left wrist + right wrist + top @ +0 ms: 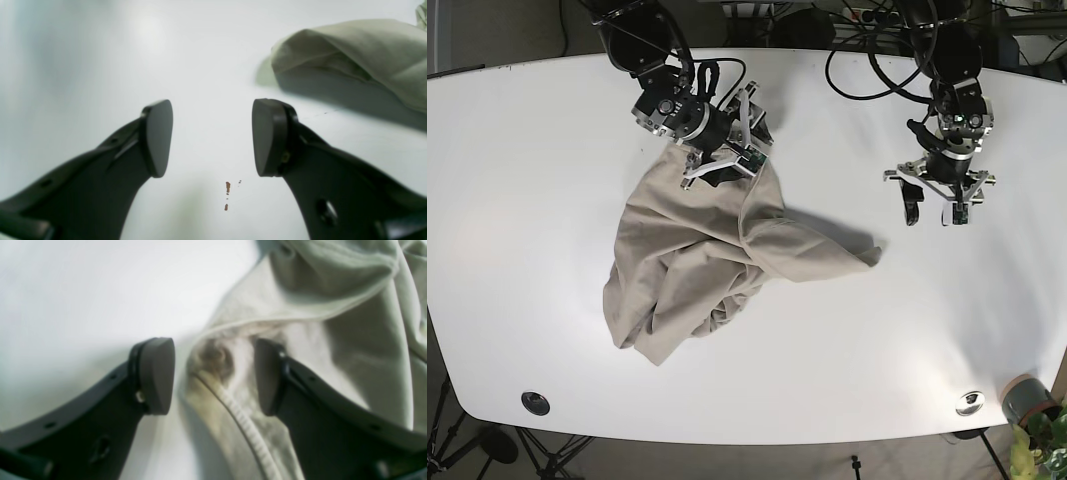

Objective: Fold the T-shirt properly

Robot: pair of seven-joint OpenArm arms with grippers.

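The beige T-shirt [702,260] lies crumpled in a heap on the white table [527,200], with one pointed corner reaching right. My right gripper [719,168] sits at the shirt's top edge. In the right wrist view it [213,376] is open, and a ribbed hem of the T-shirt [240,420] lies between its fingers [156,373], which stand apart. My left gripper [932,213] hovers open over bare table, right of the shirt's corner. In the left wrist view it [212,136] holds nothing, and the T-shirt [360,56] shows at the upper right.
Small brown specks [227,186] mark the table below my left gripper. Black cables [867,60] trail over the table's far edge. Round metal fittings [535,402] [970,402] sit near the front edge. A potted plant [1037,440] stands off the front right corner.
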